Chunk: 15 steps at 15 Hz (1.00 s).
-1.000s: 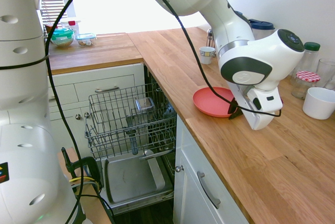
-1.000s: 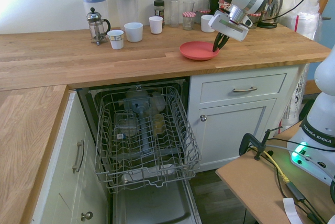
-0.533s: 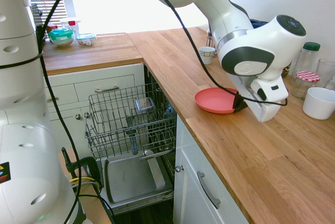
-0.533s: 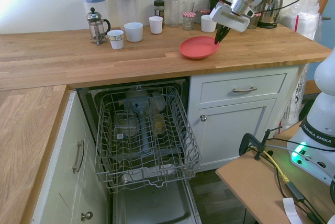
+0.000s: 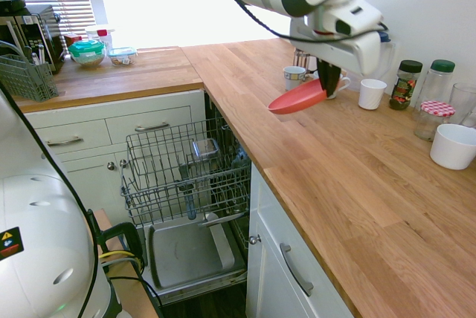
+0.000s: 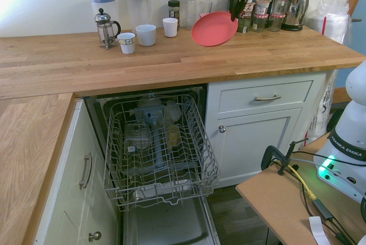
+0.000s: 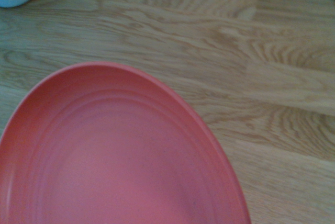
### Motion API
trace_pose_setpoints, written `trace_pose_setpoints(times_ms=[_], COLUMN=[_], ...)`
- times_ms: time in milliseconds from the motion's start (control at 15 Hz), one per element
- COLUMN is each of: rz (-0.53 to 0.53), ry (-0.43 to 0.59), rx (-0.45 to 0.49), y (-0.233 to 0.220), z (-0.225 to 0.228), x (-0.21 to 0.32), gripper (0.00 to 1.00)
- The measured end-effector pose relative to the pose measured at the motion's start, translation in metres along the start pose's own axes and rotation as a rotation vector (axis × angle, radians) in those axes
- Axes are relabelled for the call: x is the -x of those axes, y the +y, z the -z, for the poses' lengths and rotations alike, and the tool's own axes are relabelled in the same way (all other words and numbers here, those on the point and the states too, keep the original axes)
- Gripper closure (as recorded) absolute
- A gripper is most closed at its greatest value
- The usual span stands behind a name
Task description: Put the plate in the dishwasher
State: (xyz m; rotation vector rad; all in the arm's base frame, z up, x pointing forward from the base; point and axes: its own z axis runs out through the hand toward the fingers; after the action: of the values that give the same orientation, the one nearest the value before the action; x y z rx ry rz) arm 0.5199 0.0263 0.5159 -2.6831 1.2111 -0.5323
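A: Jaws state?
B: The jaws are clamped on the rim of the plate, which hangs tilted in the air above the table, touching nothing else.
A: Dishwasher?
B: The dishwasher is open, rack pulled out, well below the jaws and off to the side. White mugs stand on the table, apart from the jaws.

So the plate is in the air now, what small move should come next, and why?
Probably carry the plate sideways, off the counter edge toward the open dishwasher. The gripper holds it by the rim, tilted, clear of the wood; the rack is pulled out, lower down.
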Motion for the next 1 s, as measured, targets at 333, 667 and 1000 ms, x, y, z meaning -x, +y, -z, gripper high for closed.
trace_pose_setpoints(times_ms=[333, 667, 1000], rz=[0.245, 0.447, 0.487], ry=[0.177, 0.304, 0.369], rx=[0.063, 0.101, 0.139], y=[-0.080, -0.117, -0.122], z=[0.046, 0.052, 0.058], x=[0.132, 0.239, 0.254], gripper=[1.00, 1.00, 1.00])
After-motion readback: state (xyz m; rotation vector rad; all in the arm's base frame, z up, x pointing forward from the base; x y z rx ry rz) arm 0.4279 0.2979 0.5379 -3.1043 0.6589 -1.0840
